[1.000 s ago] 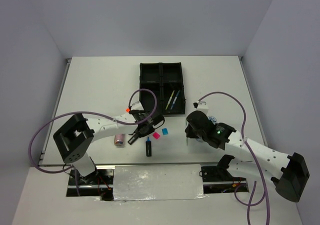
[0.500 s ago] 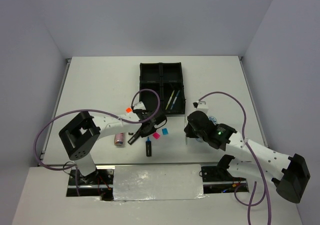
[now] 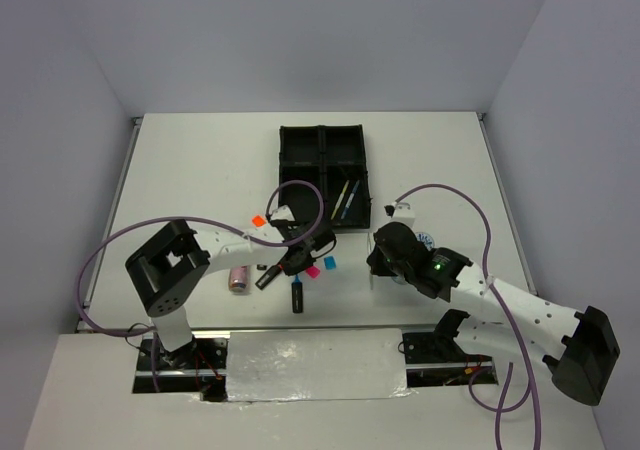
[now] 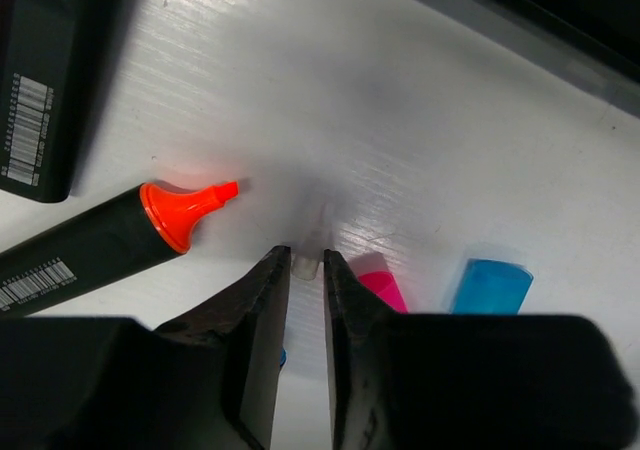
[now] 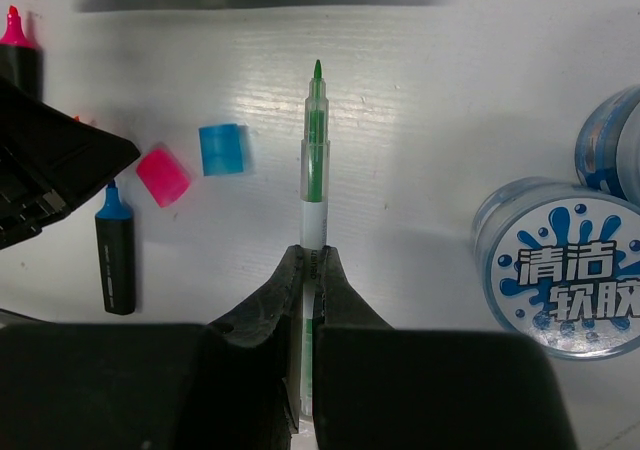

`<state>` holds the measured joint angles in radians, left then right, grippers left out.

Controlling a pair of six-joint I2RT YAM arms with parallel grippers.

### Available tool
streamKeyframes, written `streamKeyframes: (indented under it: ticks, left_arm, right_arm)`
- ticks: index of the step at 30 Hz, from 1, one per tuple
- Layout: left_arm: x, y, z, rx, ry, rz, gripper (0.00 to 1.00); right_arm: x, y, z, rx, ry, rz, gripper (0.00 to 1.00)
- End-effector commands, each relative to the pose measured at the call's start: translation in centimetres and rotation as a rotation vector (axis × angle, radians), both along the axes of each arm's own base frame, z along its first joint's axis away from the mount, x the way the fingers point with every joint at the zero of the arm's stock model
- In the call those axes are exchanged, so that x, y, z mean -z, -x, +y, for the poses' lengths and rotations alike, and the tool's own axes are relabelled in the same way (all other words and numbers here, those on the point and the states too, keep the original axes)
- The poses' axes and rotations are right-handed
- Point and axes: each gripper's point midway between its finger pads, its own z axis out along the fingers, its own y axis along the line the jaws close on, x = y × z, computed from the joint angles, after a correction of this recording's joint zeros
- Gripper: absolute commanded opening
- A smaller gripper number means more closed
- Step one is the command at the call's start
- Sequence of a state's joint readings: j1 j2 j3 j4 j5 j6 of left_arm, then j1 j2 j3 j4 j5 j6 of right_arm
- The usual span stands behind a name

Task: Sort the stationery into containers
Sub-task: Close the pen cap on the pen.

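view from above of a white table [image 3: 200,170] with two robot arms reaching in from its near edge. the right gripper [image 5: 310,260] is clamped tight on a thin green pen [image 5: 316,160]. it pinches the barrel near the middle, so about half of the pen juts forward past the fingertips, green tip pointing at the black tray [image 3: 323,175]. the pen hangs clear of the table. it hangs near the tray's near right corner, between a blue square [image 5: 221,149] on one side and two blue-white rolls [image 5: 555,275] on the other. thin pens [image 3: 345,200] lie in the tray's near right compartment.

the green pen looks very light and stiff, with a smooth clear plastic barrel that is likely slippery. held near the middle, it would probably stay fairly steady in the pinch. it seems sturdy enough for a firm squeeze.

the left gripper [image 4: 306,260] has its jaws a narrow gap apart around a tiny clear piece [image 4: 306,268] on the table, beside the orange tip of an uncapped highlighter [image 4: 120,245]. whether the fingers actually pinch it cannot be told. that piece looks featherlight and easy to flick away, and is probably best taken squarely across its sides.
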<state>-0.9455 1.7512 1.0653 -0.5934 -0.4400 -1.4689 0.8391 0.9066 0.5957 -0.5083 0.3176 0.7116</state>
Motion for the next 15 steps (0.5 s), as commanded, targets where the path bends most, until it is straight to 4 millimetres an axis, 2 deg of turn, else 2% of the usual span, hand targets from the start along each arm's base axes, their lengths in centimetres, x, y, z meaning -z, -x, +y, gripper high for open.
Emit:
streamKeyframes:
  ticks: [1, 2, 9, 12, 14, 15]
  left_arm:
    - [1.5, 0.7, 0.4, 0.006, -0.022, 0.039, 0.32]
    - [1.6, 0.7, 0.3, 0.011, -0.021, 0.039, 0.27]
    - [1.8, -0.1, 0.6, 0.023, -0.014, 0.039, 0.17]
    - [1.8, -0.4, 0.5, 0.039, -0.002, 0.033, 0.08]
    - [0.9, -0.8, 0.5, 0.056, -0.007, 0.008, 0.0]
    - [0.5, -1.0, 0.6, 0.06, -0.009, -0.004, 0.0]
  right_arm:
    - [-0.4, -0.4, 0.6, -0.012, -0.024, -0.035, 0.0]
    - [-0.5, -0.4, 0.6, -0.011, -0.027, -0.036, 0.0]
    - [-0.5, -0.4, 0.4, -0.008, -0.023, -0.04, 0.0]
    - [-0.7, -0.4, 0.4, -0.01, -0.03, -0.048, 0.0]
    - [-0.7, -0.3, 0.5, -0.02, -0.035, -0.051, 0.0]
    - [-0.8, -0.3, 0.7, -0.027, -0.042, -0.054, 0.0]
